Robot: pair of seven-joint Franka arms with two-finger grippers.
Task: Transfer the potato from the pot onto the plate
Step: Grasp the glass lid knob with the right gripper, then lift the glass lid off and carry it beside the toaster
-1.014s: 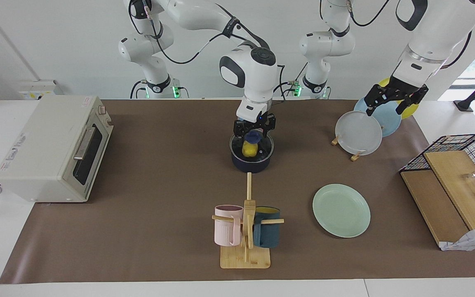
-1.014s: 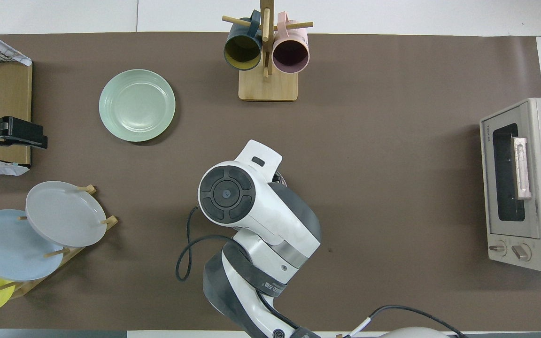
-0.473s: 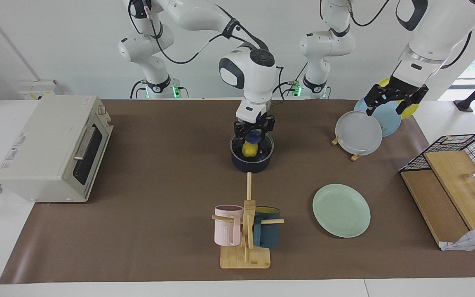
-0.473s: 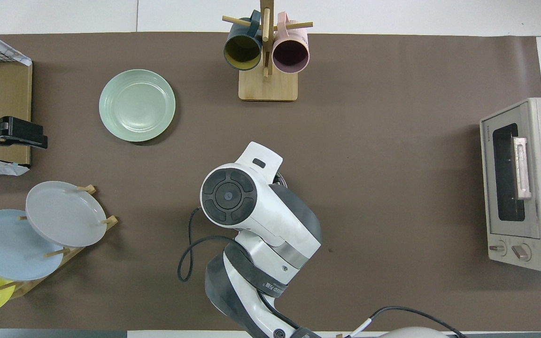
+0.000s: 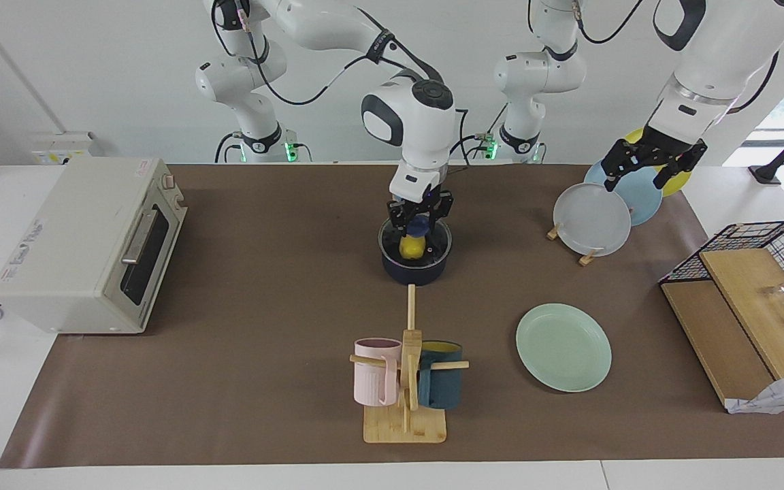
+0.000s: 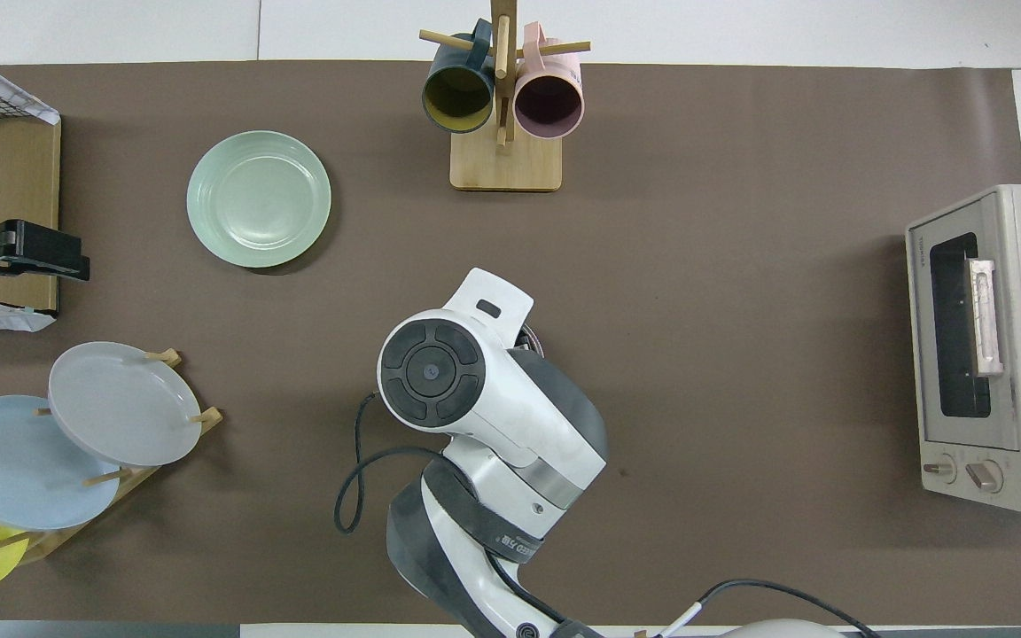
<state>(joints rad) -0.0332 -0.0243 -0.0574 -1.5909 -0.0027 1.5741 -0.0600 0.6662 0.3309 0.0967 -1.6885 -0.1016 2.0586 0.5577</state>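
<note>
- The right gripper (image 5: 418, 221) was closed around the potato (image 5: 411, 247) inside the pot (image 5: 415, 267).
- The left gripper (image 5: 647, 168) waited open over the plate rack (image 5: 586, 257).
- The plate (image 5: 563, 347) lay bare.

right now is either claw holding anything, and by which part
The right claw is shut on the potato in the pot, gripping its top end. The left claw, over the plate rack, holds nothing.
</note>
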